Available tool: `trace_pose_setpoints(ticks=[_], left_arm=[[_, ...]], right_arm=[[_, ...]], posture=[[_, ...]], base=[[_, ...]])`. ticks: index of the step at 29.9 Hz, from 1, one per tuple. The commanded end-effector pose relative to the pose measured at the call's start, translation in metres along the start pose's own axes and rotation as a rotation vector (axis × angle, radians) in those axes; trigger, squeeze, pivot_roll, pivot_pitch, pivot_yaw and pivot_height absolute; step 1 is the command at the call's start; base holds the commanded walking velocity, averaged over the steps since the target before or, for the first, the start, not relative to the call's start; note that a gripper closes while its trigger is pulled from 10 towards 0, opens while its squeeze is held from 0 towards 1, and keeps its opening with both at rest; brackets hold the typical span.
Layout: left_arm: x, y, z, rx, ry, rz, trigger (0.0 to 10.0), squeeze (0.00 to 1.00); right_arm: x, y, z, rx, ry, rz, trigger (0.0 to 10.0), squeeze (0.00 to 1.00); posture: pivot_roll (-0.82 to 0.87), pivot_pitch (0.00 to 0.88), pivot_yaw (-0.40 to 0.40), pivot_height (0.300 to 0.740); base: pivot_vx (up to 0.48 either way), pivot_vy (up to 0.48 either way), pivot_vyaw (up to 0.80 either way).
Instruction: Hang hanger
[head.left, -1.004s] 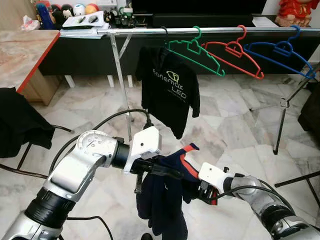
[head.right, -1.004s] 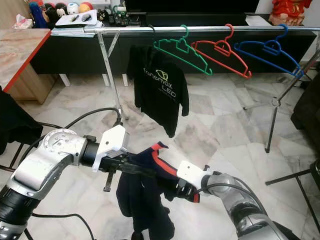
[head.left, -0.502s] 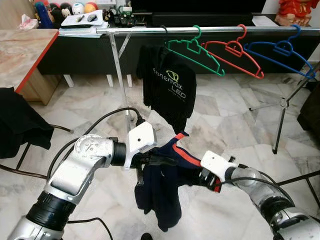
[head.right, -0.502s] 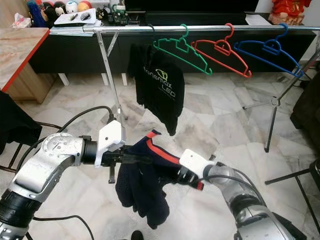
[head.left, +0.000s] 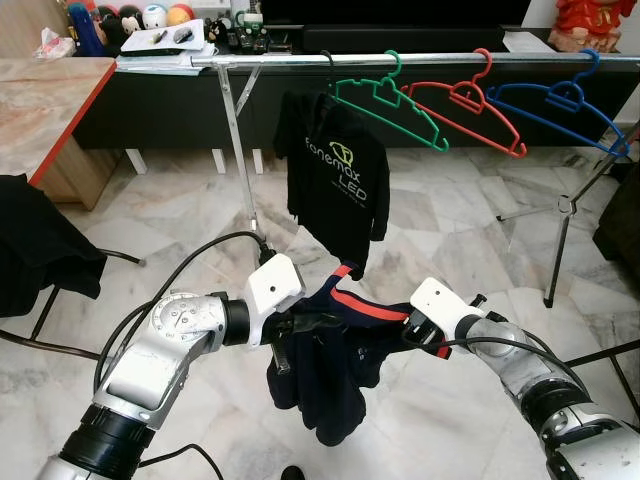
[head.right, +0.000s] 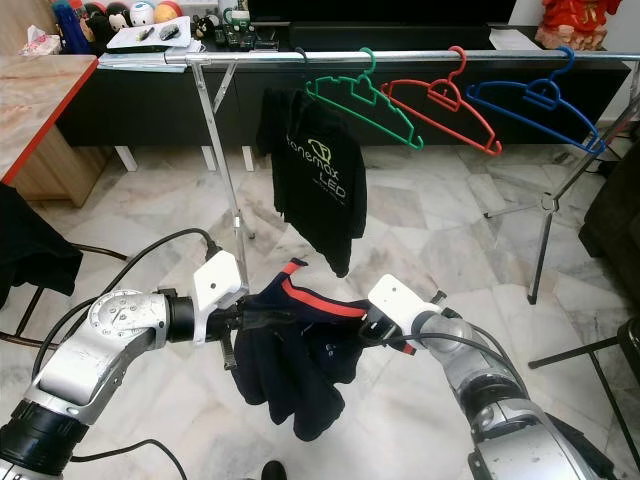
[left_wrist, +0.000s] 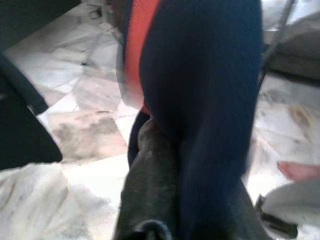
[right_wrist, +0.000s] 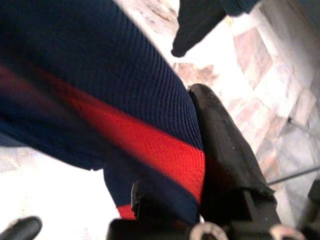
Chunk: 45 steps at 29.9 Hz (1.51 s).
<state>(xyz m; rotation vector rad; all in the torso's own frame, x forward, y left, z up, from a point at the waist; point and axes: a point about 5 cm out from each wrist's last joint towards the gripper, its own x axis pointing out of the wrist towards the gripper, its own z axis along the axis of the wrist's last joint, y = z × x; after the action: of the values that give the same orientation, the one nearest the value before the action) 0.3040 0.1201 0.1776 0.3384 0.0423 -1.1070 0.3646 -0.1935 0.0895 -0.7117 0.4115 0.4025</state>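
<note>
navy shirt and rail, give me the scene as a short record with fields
held item: navy shirt with red stripe, stretched between both grippers
left gripper: shut on shirt's left end
right gripper: shut on shirt's right end
rail: ahead, above the shirt
on rail: black tee, green hanger, red hanger, blue hanger
task state: shirt not yet on rail

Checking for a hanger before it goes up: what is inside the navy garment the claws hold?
The navy garment hangs between the left claw and right claw. Its fabric covers whatever is inside; no hanger can be seen.
</note>
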Motion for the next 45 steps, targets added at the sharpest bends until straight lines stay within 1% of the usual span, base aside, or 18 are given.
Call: trace_pose_setpoints(ticks=[1,9,16,17,18,20,22,23,24,25,26,27,30,33,35,39,43,45], left_arm=[[-0.008,0.006,-0.002,0.006,-0.001,0.052,10.0,1.0],[-0.014,0.002,-0.033,-0.068,0.057,0.148,10.0,1.0],[-0.02,0.008,-0.079,-0.134,0.174,0.381,10.0,1.0],[-0.023,0.008,-0.091,-0.161,0.203,0.448,10.0,0.0],[-0.025,0.007,-0.1,-0.18,0.224,0.495,10.0,0.0],[-0.03,0.0,-0.12,-0.23,0.269,0.573,10.0,0.0],[-0.038,-0.012,-0.141,-0.286,0.313,0.676,10.0,0.0],[-0.04,-0.015,-0.146,-0.299,0.324,0.707,10.0,0.0],[-0.045,-0.02,-0.155,-0.363,0.333,0.769,10.0,0.0],[-0.047,-0.022,-0.159,-0.393,0.33,0.797,10.0,0.0],[-0.047,-0.022,-0.159,-0.393,0.33,0.797,10.0,0.0],[-0.049,-0.025,-0.163,-0.415,0.331,0.818,10.0,0.0],[-0.053,-0.036,-0.173,-0.455,0.338,0.845,10.0,0.0],[-0.062,-0.053,-0.196,-0.532,0.416,0.869,10.0,0.0],[-0.071,-0.065,-0.211,-0.598,0.473,0.904,10.0,0.0],[-0.079,-0.077,-0.221,-0.624,0.529,0.919,10.0,0.0],[-0.087,-0.093,-0.233,-0.746,0.551,0.958,10.0,0.0],[-0.088,-0.096,-0.235,-0.753,0.564,0.961,10.0,0.0]], right_arm=[[-0.003,0.002,-0.015,0.047,0.05,-0.017,0.0,0.0],[-0.001,0.02,-0.024,0.078,0.079,0.002,0.0,0.0],[-0.002,0.03,-0.036,0.117,0.112,-0.056,0.0,0.0],[-0.002,0.03,-0.037,0.179,0.106,-0.097,0.0,0.0],[-0.003,0.03,-0.039,0.225,0.102,-0.126,0.0,0.0],[-0.004,0.028,-0.042,0.418,0.083,-0.205,0.0,0.0],[-0.007,0.025,-0.047,0.706,0.039,-0.323,0.0,0.0],[-0.008,0.026,-0.049,0.773,0.027,-0.345,0.0,0.0],[-0.01,0.026,-0.053,0.894,0.0,-0.379,3.3,0.0],[-0.011,0.027,-0.055,0.958,-0.009,-0.405,9.3,0.0],[-0.011,0.027,-0.055,0.958,-0.009,-0.405,9.3,0.0],[-0.012,0.028,-0.058,1.009,-0.012,-0.427,10.0,0.0],[-0.014,0.036,-0.063,1.07,-0.035,-0.445,10.0,0.0],[-0.016,0.052,-0.072,1.031,0.017,-0.431,10.0,0.0],[-0.018,0.057,-0.078,1.085,0.043,-0.453,10.0,0.0],[-0.019,0.059,-0.082,1.125,0.055,-0.48,10.0,0.0],[-0.018,0.058,-0.076,1.126,0.019,-0.477,10.0,0.0],[-0.017,0.058,-0.076,1.118,0.018,-0.476,10.0,0.0]], posture=[[0.06,0.181,-0.015,0.74],[0.05,0.19,-0.02,0.74],[0.04,0.195,-0.021,0.74],[0.04,0.194,-0.021,0.74],[0.04,0.194,-0.021,0.74],[0.03,0.196,-0.02,0.74],[0.02,0.196,-0.025,0.74],[0.02,0.197,-0.027,0.74],[0.02,0.197,-0.027,0.74],[0.02,0.196,-0.027,0.74],[0.02,0.196,-0.027,0.74],[0.01,0.194,-0.027,0.74],[0.02,0.19,-0.024,0.74],[0.02,0.181,-0.019,0.74],[0.02,0.174,-0.017,0.74],[0.02,0.167,-0.011,0.74],[0.01,0.159,-0.007,0.74],[0.01,0.154,-0.007,0.74]], base=[[0.0,0.0,0.0],[0.0,0.0,0.0],[0.0,0.0,0.0],[0.0,0.0,0.0],[0.0,0.0,0.0],[0.0,0.0,0.0],[0.0,0.0,0.0],[0.0,0.0,0.0],[0.0,0.0,0.0],[0.0,0.0,0.0],[0.0,0.0,0.0],[0.0,0.0,0.0],[0.0,0.0,0.0],[0.0,0.0,0.0],[0.0,0.0,0.0],[0.0,0.0,0.0],[0.0,0.0,0.0],[0.266,0.0,0.0]])
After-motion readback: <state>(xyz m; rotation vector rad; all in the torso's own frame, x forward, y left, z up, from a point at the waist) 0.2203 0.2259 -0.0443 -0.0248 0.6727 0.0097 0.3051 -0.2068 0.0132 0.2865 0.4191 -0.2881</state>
